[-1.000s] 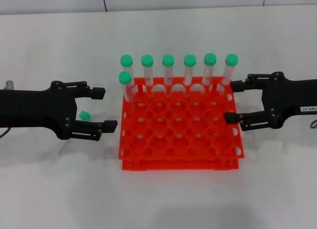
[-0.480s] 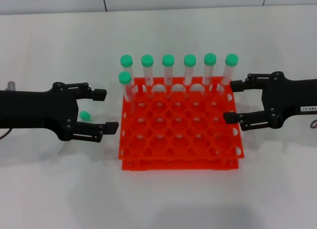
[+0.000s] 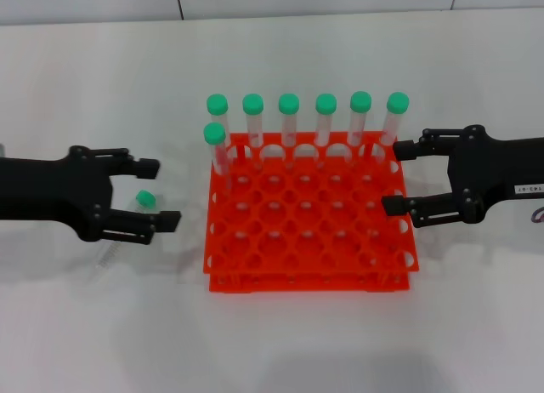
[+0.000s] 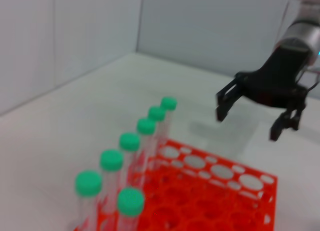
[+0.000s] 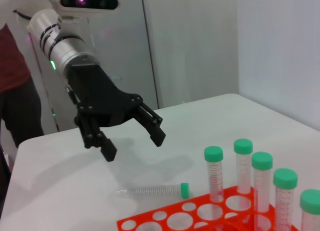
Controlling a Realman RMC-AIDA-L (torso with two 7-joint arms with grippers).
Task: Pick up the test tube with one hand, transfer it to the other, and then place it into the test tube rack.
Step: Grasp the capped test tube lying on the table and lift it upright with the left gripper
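A clear test tube with a green cap (image 3: pixel 127 224) lies on the white table left of the red-orange rack (image 3: pixel 308 265); it also shows in the right wrist view (image 5: pixel 155 191). My left gripper (image 3: pixel 155 193), black and unlabelled, is open and hovers over the tube's cap end, its fingers on either side; the right wrist view also shows it (image 5: pixel 134 136). My right gripper (image 3: pixel 401 177), black with a white label, is open at the rack's right edge; it also shows in the left wrist view (image 4: pixel 248 119). Several green-capped tubes (image 3: pixel 289 125) stand in the rack's back row.
One more green-capped tube (image 3: pixel 216 150) stands in the rack's second row at the left. A person in dark red (image 5: pixel 15 86) stands beyond the table in the right wrist view. The white table (image 3: pixel 280 342) extends in front of the rack.
My left gripper has drawn back to the left, away from the rack, and more of the lying tube shows between its fingers. The right gripper has barely moved.
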